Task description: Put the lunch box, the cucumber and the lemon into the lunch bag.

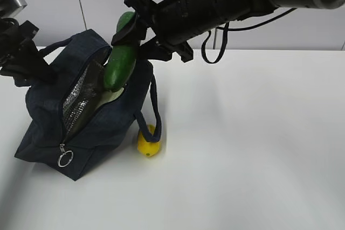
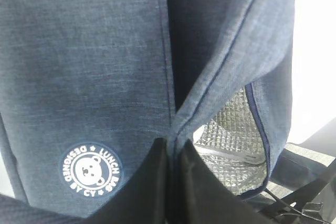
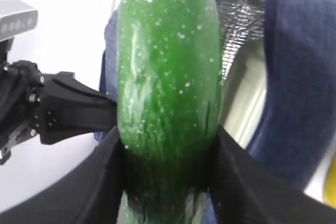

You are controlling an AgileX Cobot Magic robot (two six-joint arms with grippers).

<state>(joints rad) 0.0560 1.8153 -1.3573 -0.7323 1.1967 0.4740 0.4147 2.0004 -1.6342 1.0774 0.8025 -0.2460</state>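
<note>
Holding bag edge at far left: left gripper [image 1: 24,63] jaws pinched tight on navy fabric of lunch bag [image 1: 48,133], keeping mouth spread. Silver lining and pale lid of lunch box [image 1: 110,98] visible inside. Above opening: cucumber [image 1: 121,60] clamped between right gripper [image 1: 129,33] jaws, long axis steeply tilted, lower tip at mouth, pointing down and in. Right arm nearer for insertion; next move likely along that axis. Lemon [image 1: 147,143] on table [image 1: 259,149], touching bag's right side.
</note>
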